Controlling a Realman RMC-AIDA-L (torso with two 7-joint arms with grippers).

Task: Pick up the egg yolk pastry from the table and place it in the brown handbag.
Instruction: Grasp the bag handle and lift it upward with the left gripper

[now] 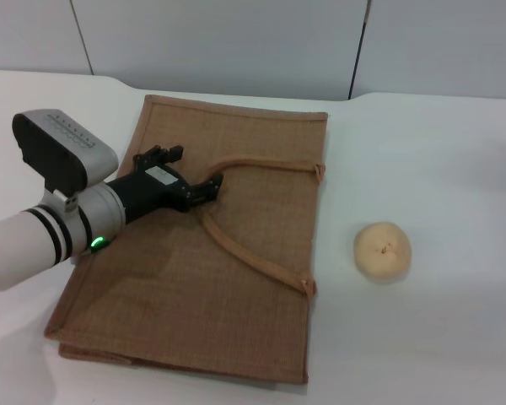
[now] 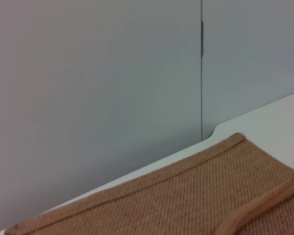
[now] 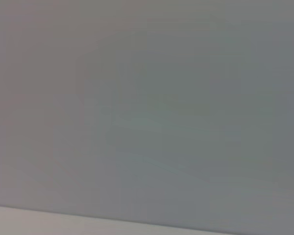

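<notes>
The egg yolk pastry [image 1: 383, 250] is a pale-yellow ball with a small dimple, resting on the white table [image 1: 438, 152] to the right of the bag. The brown handbag [image 1: 236, 278] lies flat, with its lighter strap handle [image 1: 253, 253] looped across its top face. My left gripper [image 1: 192, 171] hovers low over the bag's upper middle. It is open, with one finger [image 1: 209, 189] at the bend of the handle loop. The left wrist view shows the bag's weave [image 2: 186, 196] and a strap [image 2: 264, 205]. The right gripper is out of view.
A grey panelled wall [image 1: 236, 34] runs behind the table's far edge. Bare tabletop surrounds the pastry on the right. The right wrist view shows only grey wall and a strip of table [image 3: 39, 223].
</notes>
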